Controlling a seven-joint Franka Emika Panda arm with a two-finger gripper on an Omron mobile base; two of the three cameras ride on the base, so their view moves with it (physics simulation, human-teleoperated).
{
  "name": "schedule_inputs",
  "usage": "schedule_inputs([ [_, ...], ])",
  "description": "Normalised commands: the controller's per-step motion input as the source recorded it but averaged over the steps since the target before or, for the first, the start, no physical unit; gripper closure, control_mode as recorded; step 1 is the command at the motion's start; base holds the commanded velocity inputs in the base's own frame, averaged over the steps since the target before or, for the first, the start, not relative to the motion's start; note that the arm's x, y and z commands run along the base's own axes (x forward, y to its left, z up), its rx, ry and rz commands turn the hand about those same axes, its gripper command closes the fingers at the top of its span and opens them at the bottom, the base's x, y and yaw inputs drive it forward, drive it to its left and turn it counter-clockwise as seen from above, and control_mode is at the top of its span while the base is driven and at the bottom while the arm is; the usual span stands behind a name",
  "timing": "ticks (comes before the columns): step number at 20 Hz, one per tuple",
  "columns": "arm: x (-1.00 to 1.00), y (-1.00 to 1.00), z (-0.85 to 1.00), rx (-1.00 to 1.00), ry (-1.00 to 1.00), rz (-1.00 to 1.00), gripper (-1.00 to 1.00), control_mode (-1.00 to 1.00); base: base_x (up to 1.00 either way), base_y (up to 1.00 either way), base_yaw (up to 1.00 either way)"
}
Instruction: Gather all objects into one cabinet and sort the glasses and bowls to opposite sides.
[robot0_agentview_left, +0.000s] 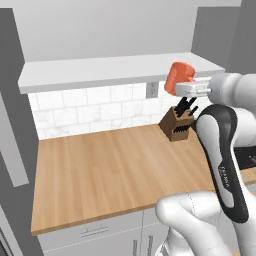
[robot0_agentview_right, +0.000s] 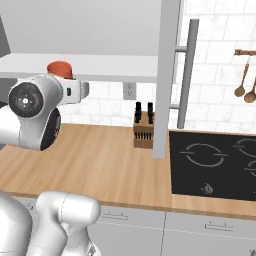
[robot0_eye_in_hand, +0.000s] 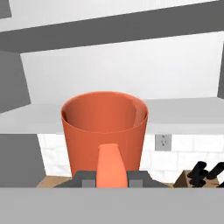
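Observation:
An orange mug-like cup (robot0_eye_in_hand: 104, 131) stands upright in my gripper (robot0_eye_in_hand: 111, 178), which is shut on its handle (robot0_eye_in_hand: 109, 166). In the left base view the cup (robot0_agentview_left: 179, 75) hangs at the right front edge of the cabinet's white shelf (robot0_agentview_left: 115, 71), with my gripper (robot0_agentview_left: 176, 89) just below and behind it. From the right base view the cup (robot0_agentview_right: 60, 69) shows above the wrist, in front of the shelf (robot0_agentview_right: 115, 67). The cabinet's grey door (robot0_agentview_right: 167, 75) stands open edge-on, with its long bar handle (robot0_agentview_right: 187, 70). The bowl and other glasses are out of view.
A wooden knife block (robot0_agentview_left: 176, 125) stands on the wooden counter (robot0_agentview_left: 110, 170) below the cup, against the tiled wall. A black cooktop (robot0_agentview_right: 215, 165) lies to the right. Wooden spoons (robot0_agentview_right: 245, 85) hang on the wall. The open door juts out over the counter.

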Motion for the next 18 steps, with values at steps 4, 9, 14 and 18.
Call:
schedule_inputs([
  [4, -0.36, 0.08, -0.11, 0.00, -0.02, 0.08, 1.00, -1.00, 0.00, 0.00, 0.00],
  [9, -0.25, 0.00, 0.00, 0.00, 0.02, 0.02, 1.00, -1.00, 0.00, 0.00, 0.00],
  [14, -0.17, 0.05, 0.00, 0.00, 0.03, 0.00, 1.00, -1.00, 0.00, 0.00, 0.00],
  [18, -0.07, 0.05, 0.00, -0.01, 0.03, 0.00, 1.00, 1.00, -0.30, 0.00, 0.00],
])
